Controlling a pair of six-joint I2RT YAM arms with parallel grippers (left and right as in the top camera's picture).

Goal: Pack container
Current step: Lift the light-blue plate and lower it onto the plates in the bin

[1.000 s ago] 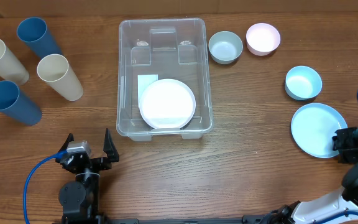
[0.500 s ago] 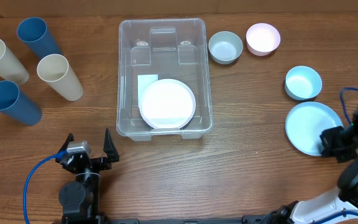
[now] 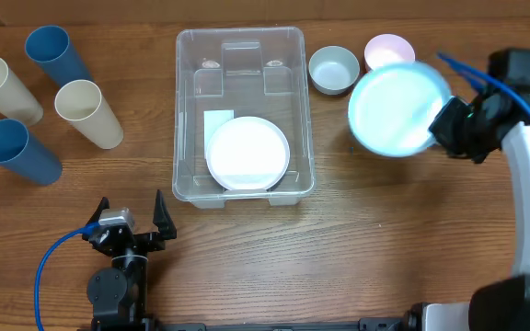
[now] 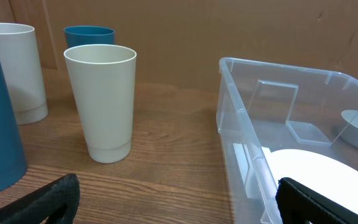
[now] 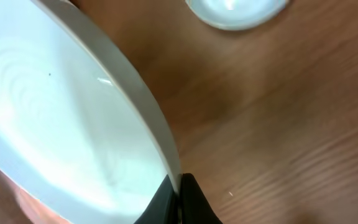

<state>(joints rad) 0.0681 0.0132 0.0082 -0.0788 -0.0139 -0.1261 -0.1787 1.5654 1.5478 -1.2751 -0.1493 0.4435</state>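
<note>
The container (image 3: 244,35) sits upright at the centre of the table (image 3: 385,239), with a white plate (image 3: 247,153) lying flat in its near half. The right gripper (image 3: 445,125) is clamped on the rim of a light blue plate (image 3: 397,108). This plate is raised above the table to the right of the container, and from overhead it partly covers a pink bowl (image 3: 386,46). A grey bowl (image 3: 333,69) stands just beside the container. The left gripper (image 3: 132,207) sits near the front edge, jaws spread wide, holding nothing. Four cups (image 3: 87,112) stand at the left.

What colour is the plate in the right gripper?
The plate is pale blue; the overhead view shows it best.
</note>
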